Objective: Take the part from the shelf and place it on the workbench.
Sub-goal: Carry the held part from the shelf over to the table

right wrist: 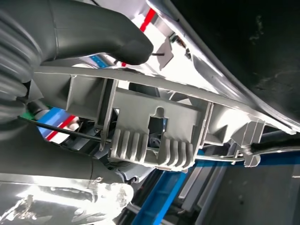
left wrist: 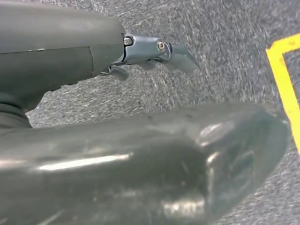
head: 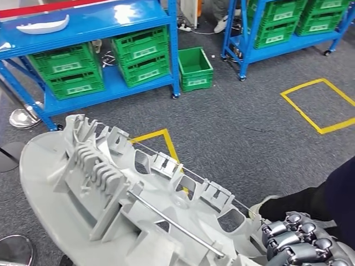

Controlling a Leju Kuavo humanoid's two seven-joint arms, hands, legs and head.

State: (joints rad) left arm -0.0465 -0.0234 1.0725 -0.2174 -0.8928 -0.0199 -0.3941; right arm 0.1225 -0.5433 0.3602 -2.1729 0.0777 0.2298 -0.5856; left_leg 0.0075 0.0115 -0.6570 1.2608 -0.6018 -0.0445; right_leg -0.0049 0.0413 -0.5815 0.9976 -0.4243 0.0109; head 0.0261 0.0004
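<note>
The part [head: 105, 188] is a long, pale grey plastic moulding with ribs, clips and a metal rod. It lies across the lower half of the head view, above the carpet. My right hand [head: 297, 244] grips its near right end at the bottom right corner. In the right wrist view my thumb [right wrist: 106, 37] lies over an edge of the part [right wrist: 152, 126], with the ribbed clips just beyond it. In the left wrist view my left hand [left wrist: 148, 122] hangs over grey carpet, its fingers [left wrist: 166, 49] stretched out with nothing between them.
A blue shelf [head: 105, 22] with green crates [head: 142, 55] and a white part [head: 41, 25] stands ahead. A green crate [head: 194, 67] sits on the floor beside it, with a second blue shelf [head: 289, 41] further right. Yellow tape squares [head: 318, 105] mark the carpet. A person's dark trouser leg is close to my right hand.
</note>
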